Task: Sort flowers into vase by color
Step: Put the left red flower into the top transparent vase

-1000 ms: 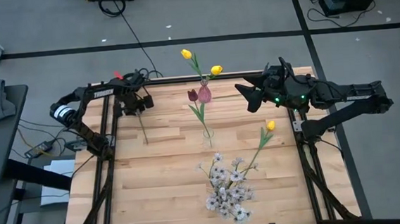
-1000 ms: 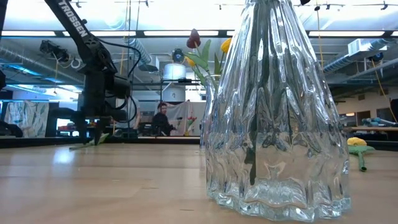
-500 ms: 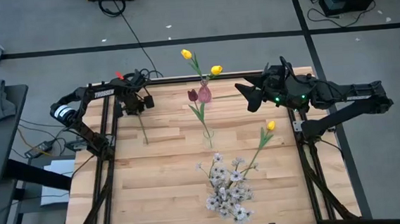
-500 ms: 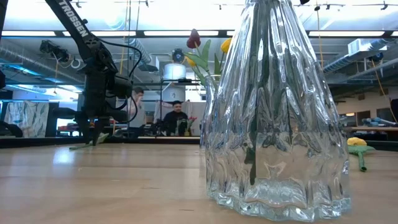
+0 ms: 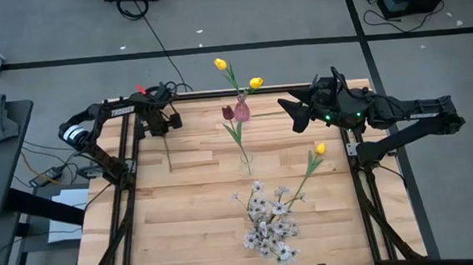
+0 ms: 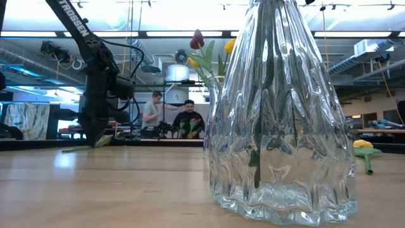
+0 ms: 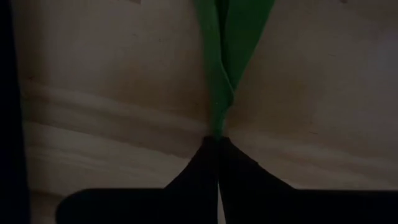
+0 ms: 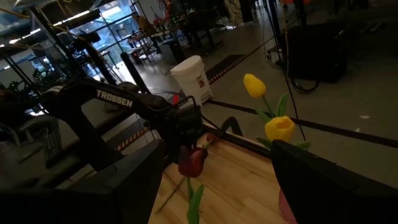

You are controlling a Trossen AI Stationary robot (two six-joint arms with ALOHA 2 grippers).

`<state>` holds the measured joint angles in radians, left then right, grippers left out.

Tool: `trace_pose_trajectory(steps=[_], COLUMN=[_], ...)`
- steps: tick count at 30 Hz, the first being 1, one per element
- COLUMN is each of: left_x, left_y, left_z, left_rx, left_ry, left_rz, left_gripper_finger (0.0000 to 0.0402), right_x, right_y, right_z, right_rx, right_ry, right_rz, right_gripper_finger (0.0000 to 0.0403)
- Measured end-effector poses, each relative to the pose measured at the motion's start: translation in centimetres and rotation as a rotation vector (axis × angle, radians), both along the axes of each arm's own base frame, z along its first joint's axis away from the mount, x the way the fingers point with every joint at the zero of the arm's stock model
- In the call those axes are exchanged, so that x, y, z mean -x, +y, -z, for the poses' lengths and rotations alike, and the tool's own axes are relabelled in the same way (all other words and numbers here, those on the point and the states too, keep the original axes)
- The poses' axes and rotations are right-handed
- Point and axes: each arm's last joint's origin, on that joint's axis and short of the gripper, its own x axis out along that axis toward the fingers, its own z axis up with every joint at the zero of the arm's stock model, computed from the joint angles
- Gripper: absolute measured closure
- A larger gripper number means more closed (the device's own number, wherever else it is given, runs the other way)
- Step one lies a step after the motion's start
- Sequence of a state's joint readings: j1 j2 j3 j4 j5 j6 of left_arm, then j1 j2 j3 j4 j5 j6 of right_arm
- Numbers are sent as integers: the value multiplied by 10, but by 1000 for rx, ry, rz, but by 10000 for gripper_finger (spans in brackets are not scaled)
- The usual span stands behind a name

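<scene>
left gripper (image 7: pixel 217 146) pinching a green stem (image 7: pixel 219 93) lying flat on the table (image 5: pixel 193 227) (far-left corner) | right gripper (image 5: pixel 293 112) hovering spread wide near the vase (image 5: pixel 244 159) | yellow tulip (image 5: pixel 319 149) lying beside white blossoms (image 5: pixel 270 226)

We see a surface (image 5: pixel 192 211) of pale wood planks with visible grain and a slight sheen, a ribbed vase (image 6: pixel 281 114) of clear glossy glass, matt black arms, and a green stem (image 7: pixel 217 74) that looks like smooth matt plastic
</scene>
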<state>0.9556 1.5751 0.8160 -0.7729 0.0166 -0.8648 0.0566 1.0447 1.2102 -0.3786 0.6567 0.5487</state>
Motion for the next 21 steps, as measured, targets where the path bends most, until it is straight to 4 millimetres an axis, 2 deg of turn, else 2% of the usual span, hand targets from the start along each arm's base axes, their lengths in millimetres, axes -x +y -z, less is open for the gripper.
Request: trace_pose_trajectory(steps=[13, 21], left_x=[-13, -24], left_y=[20, 37], left_z=[-46, -82], left_rx=[-128, -253], left_ry=[-39, -71], left_rz=[53, 92], left_gripper_finger=[401, 401], right_x=[0, 0], right_y=[0, 0], right_z=[0, 0], right_rx=[8, 8], right_ry=[6, 6], right_rz=[-2, -2], right_gripper_finger=[97, 97])
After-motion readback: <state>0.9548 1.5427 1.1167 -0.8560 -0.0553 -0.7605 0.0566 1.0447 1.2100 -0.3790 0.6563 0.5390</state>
